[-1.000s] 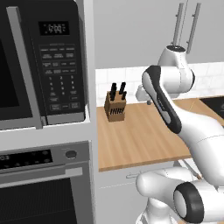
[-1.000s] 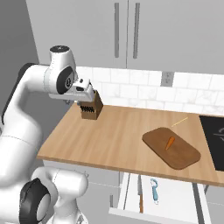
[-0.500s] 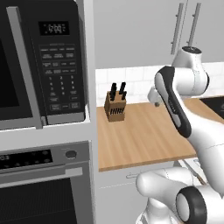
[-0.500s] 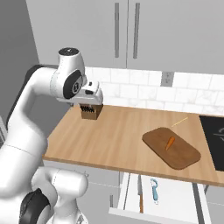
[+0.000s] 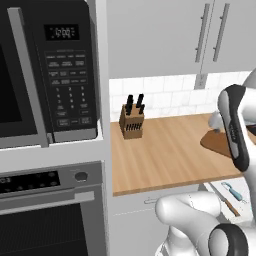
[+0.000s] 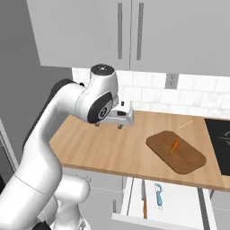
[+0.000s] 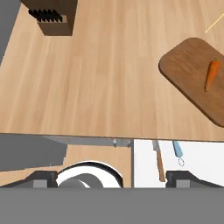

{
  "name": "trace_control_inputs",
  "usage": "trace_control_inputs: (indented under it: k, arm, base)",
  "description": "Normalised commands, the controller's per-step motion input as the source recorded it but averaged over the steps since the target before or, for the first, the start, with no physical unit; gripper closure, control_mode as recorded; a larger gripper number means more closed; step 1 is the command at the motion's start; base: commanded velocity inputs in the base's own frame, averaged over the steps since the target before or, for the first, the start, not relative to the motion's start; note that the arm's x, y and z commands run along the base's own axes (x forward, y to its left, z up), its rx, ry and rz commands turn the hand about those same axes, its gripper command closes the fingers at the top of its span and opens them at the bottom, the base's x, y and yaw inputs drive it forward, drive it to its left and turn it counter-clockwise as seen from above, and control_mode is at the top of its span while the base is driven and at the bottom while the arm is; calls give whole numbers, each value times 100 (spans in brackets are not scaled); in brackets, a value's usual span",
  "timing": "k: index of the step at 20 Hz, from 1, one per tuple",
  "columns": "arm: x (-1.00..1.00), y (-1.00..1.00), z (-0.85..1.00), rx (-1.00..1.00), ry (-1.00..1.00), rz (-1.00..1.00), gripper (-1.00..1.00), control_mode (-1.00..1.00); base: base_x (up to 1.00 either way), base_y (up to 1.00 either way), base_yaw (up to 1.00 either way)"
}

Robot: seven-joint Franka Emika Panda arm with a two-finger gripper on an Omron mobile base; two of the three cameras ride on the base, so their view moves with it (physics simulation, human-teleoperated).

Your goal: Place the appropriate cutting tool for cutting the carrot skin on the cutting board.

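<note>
You are looking at a simulated kitchen with a light wood bench (image 6: 112, 150) running under grey wall cupboards (image 6: 130, 33). The white arm reaches out over the middle of the bench, and its hand (image 6: 120, 117) hangs above the bare wood, well apart from everything on it. In the hand view the two dark fingertips (image 7: 41, 179) sit far apart at the bottom corners, so the hand is spread wide and holds nothing.

The cutting board (image 6: 176, 151), a dark brown oblong with rounded corners, lies flat on the right part of the bench. The carrot (image 6: 174, 146), a tiny orange stick, rests on the board near its middle.

Below the near edge of the bench, a white drawer (image 6: 179, 207) stands pulled open. Inside it lies the cutting tool (image 6: 158, 196), a short utensil with a light blue handle. Just to its left in the same drawer lies a long thin knife (image 6: 143, 198) with a brown handle.

At the far left of the bench stands a wooden knife block (image 5: 131, 123) with black handles. Further left are a black microwave (image 5: 47, 75) and an oven (image 5: 50, 212) beneath it.
</note>
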Motion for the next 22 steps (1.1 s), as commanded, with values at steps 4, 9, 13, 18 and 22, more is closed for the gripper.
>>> trace_control_inputs:
  k: [4, 9, 13, 18, 22]
  arm:
    - [-1, -66, -6, 1, 0, -1, -100, -100]
    - [-10, -69, -22, 2, 0, 0, -100, -100]
    - [-6, -47, -31, 0, 0, 0, -100, -100]
    - [-5, -42, -44, 0, 0, 0, -100, -100]
    - [-4, -37, -55, 0, 0, 0, -100, -100]
  base:
    - [0, 0, 0]
    - [0, 0, 0]
    - [0, 0, 0]
    - [0, 0, 0]
    - [0, 0, 0]
